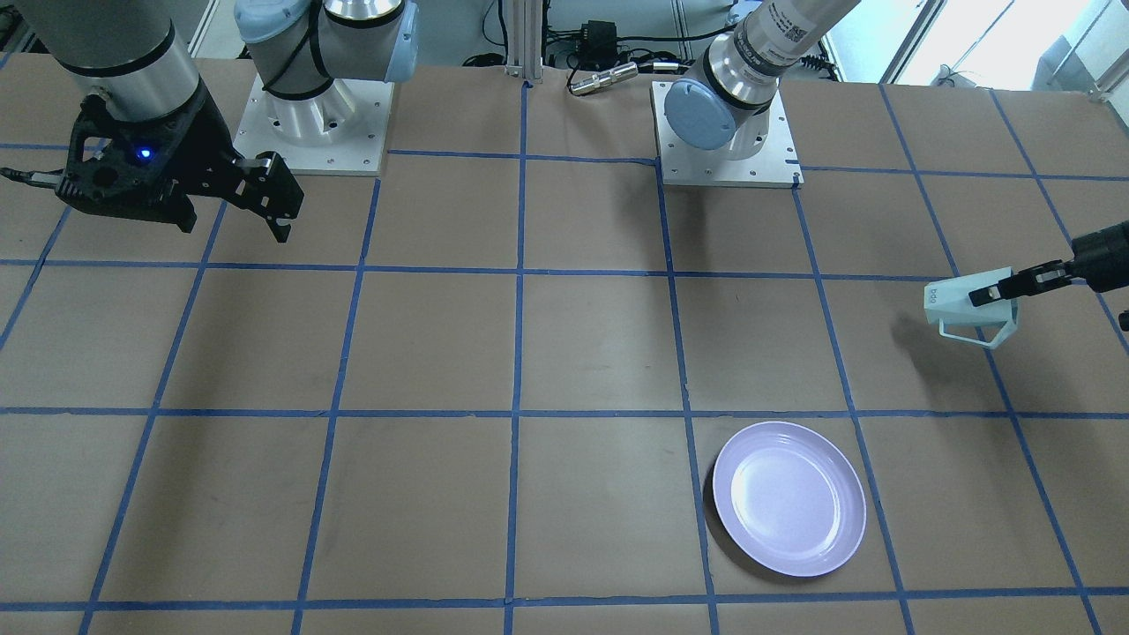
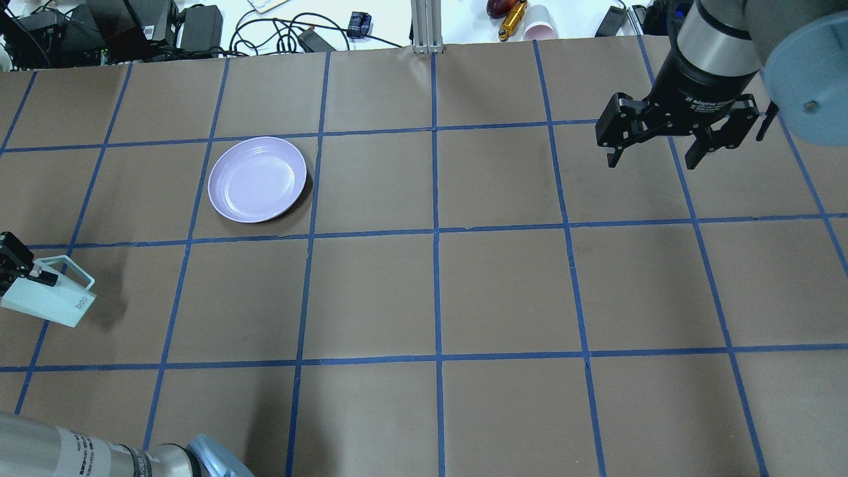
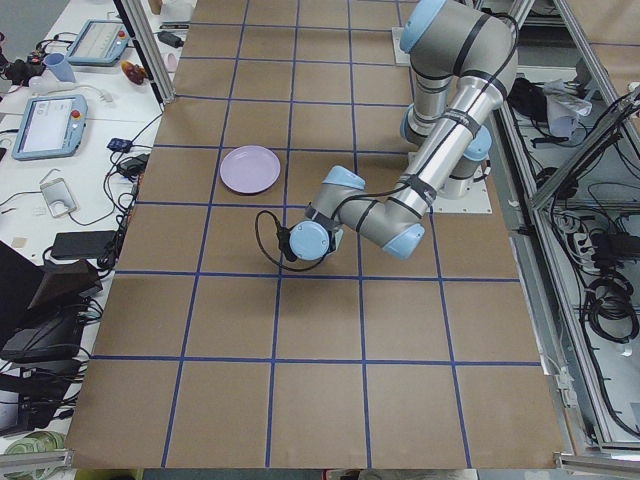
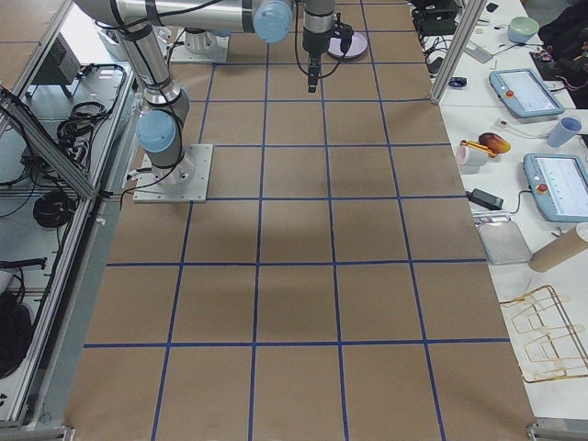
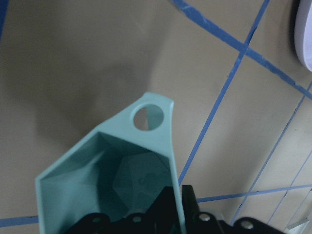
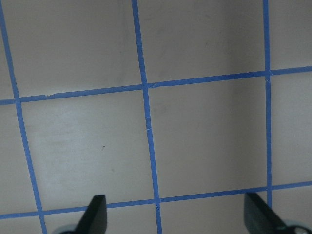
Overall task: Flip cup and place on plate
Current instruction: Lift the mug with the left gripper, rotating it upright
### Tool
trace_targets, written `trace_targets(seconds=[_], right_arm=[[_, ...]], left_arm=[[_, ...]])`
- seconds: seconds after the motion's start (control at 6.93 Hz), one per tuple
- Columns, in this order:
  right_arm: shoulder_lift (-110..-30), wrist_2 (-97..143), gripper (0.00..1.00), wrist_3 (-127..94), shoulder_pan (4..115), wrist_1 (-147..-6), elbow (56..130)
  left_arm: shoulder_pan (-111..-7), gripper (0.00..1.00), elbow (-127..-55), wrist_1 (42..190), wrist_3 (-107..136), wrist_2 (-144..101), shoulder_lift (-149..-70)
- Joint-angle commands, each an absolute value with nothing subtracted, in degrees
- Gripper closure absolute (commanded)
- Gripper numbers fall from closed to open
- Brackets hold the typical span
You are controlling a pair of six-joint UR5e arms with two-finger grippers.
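The pale mint-green cup point(image 1: 953, 304) hangs above the table, tipped on its side, in my left gripper point(image 1: 995, 291). The gripper is shut on the cup's wall by the angular handle point(image 2: 71, 270). In the overhead view the cup point(image 2: 50, 303) is at the far left edge, casting a shadow on the paper. The left wrist view looks into its darker teal inside point(image 5: 112, 185). The lavender plate point(image 1: 789, 498) lies flat and empty, about one grid square from the cup; it also shows in the overhead view point(image 2: 257, 179). My right gripper point(image 2: 652, 159) is open and empty, high over the table's other side.
The table is brown paper with a blue tape grid point(image 1: 516, 273). The two arm bases point(image 1: 313, 123) stand at the robot's edge. Cables, power bricks and a pink cup point(image 2: 540, 30) lie beyond the far edge. The right wrist view shows only bare grid point(image 6: 146, 122).
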State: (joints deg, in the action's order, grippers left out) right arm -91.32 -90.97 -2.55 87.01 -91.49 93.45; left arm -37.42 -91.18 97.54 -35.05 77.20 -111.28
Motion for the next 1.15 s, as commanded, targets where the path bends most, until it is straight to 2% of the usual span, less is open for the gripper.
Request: trace_targets(seconds=[0.0, 0.43, 1.01], right_arm=[[-91.3, -91.0, 0.00, -2.5, 87.0, -91.5, 93.4], [-91.3, -91.0, 0.00, -2.5, 87.0, -91.5, 93.4], [-91.3, -91.0, 0.00, -2.5, 87.0, -91.5, 93.4]], left_arm=[[-40.3, 1.00, -86.4, 97.5, -32.3, 80.0, -109.0], [-51.4, 1.00, -83.7, 87.8, -28.7, 87.7, -106.2], [-64.5, 1.00, -84.1, 80.9, -16.1, 88.9, -103.0]])
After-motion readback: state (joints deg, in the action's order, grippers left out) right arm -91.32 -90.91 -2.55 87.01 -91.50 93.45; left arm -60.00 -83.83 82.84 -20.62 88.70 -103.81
